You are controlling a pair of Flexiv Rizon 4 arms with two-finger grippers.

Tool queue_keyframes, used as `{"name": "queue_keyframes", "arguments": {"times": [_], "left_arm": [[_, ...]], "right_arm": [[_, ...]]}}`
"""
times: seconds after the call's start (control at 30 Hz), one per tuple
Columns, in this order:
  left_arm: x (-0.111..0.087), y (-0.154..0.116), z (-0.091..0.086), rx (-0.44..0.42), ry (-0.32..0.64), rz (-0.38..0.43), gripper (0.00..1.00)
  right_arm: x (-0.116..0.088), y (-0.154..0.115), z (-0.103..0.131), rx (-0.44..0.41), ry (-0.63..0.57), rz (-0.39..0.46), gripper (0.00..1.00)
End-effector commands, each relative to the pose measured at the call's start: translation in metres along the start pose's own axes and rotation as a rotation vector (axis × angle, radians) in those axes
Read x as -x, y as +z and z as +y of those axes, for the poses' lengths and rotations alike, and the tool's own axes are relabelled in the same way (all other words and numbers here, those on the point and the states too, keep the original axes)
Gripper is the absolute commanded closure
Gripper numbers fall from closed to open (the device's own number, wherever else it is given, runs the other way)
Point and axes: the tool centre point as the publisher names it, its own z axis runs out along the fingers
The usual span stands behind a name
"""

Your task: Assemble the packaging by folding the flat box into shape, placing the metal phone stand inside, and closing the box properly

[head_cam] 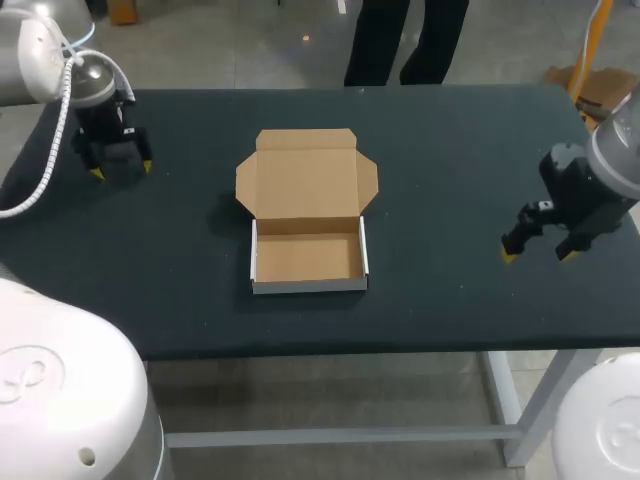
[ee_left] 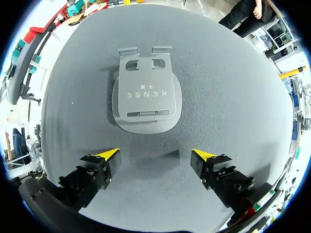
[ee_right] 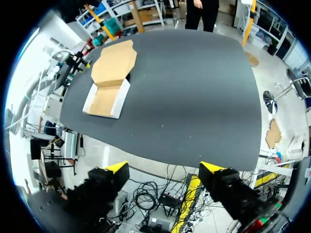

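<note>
The box [head_cam: 305, 258] is sitting formed in the middle of the table [head_cam: 450, 150], its tray empty and its lid [head_cam: 300, 180] lying open flat behind it. So the step in hand, as I judge it, is fetching the metal phone stand [ee_left: 146, 97]. The stand is lying flat well to the left of the box, just ahead of the left gripper [ee_left: 156, 155], which is hanging over it with fingers spread wide and nothing between them (in the head view the gripper is hiding most of the stand). The right gripper [head_cam: 538, 256] is hovering well to the right of the box, fingers parted and empty too.

A thin plate lying flat is offering little edge to grip. The fingers should probably be straddling its width squarely and closing low against the table, or taking the end with the two small lips. Smooth metal is likely slipping under a light pinch, so grip firmly. Then carry it level to the box and lower it inside the tray walls, clear of the lid's side flaps.
</note>
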Motion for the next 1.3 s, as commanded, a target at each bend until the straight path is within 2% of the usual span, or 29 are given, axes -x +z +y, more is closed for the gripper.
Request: {"name": "queue_keyframes", "arguments": {"times": [0.03, 0.87, 1.3], "left_arm": [[0.000, 0.002, -0.007, 0.010, -0.001, -0.004, 0.00], [0.004, 0.006, -0.027, -0.003, -0.008, -0.008, 0.00], [0.005, 0.009, -0.043, -0.007, -0.009, -0.010, 0.00]], "right_arm": [[0.000, -0.003, 0.000, -0.005, 0.000, 0.001, 0.00], [0.000, -0.003, 0.000, -0.005, 0.000, 0.001, 0.00], [0.000, -0.003, 0.000, -0.005, 0.000, 0.001, 0.00]]}}
